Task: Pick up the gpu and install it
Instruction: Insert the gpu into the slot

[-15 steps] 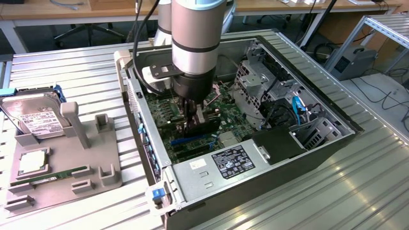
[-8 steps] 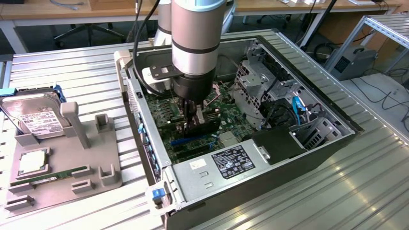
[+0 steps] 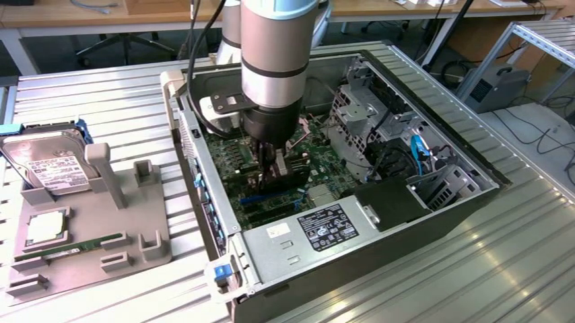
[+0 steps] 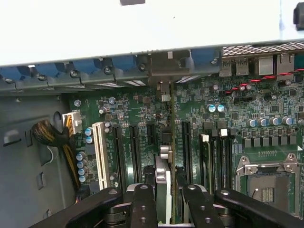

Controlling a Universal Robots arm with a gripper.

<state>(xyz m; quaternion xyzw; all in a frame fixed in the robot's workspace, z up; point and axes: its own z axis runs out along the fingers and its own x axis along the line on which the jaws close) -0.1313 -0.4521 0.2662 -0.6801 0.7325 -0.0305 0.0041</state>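
My gripper [image 3: 275, 161] reaches down into the open computer case [image 3: 449, 208] and is shut on the gpu [image 3: 289, 177], a thin black card held upright on edge. In the wrist view the gpu [image 4: 164, 166] shows edge-on between my two black fingers [image 4: 142, 206], and the gripper [image 4: 170, 209] clamps it from both sides. The card stands over a black slot in the middle of the green motherboard [image 4: 228, 118]. Its far end reaches the metal bracket openings at the case's rear wall [image 4: 164, 71]. Whether its lower edge sits fully in the slot is hidden.
A grey holder [image 3: 134, 242] at the exterior view's left carries a silver hard drive [image 3: 50, 168], a processor [image 3: 45, 229] and a green memory stick [image 3: 72, 247]. Inside the case are the power supply [image 3: 314, 232], drive cage [image 3: 359, 114], a white slot [image 4: 99, 152] and the processor socket [image 4: 268, 183].
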